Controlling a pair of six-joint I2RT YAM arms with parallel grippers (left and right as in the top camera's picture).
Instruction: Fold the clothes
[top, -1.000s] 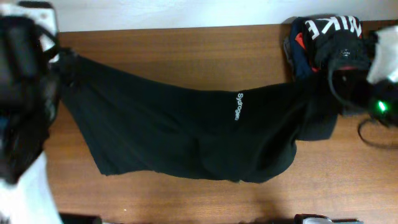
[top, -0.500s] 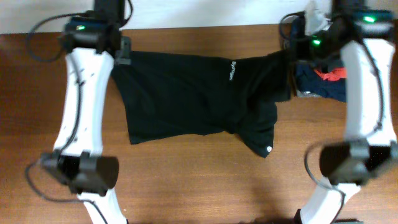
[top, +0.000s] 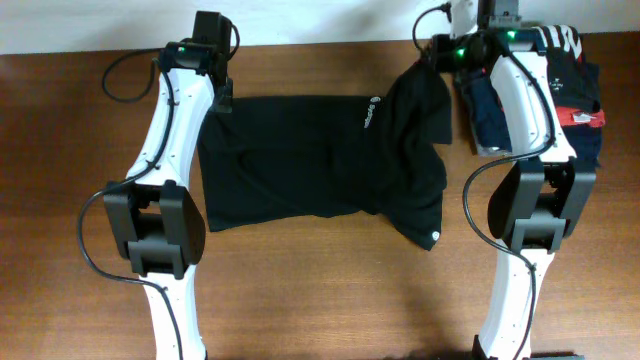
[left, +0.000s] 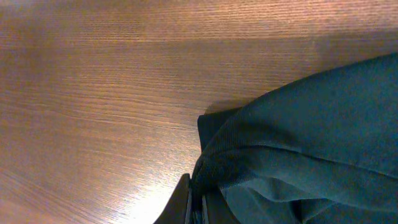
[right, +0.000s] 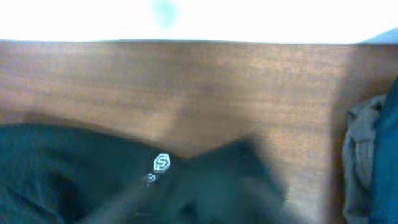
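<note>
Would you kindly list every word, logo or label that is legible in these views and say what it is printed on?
"S", under a white hexagon emblem, on the black polo shirt; whatever follows is hidden.
White chest lettering on the shirt, overhead view: too small to read.
White lettering on the folded garments: cut off, unreadable.

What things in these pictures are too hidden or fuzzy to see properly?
- Right gripper: overhead, its own body covers the jaws; the right wrist view is blurred, so open or shut is unclear.
- Left gripper: left wrist view, fingers cut off by the bottom edge.
- White logo on the black shirt: too small to read overhead, blurred at the right wrist.
- Folded pile: overhead, the right arm covers part.
</note>
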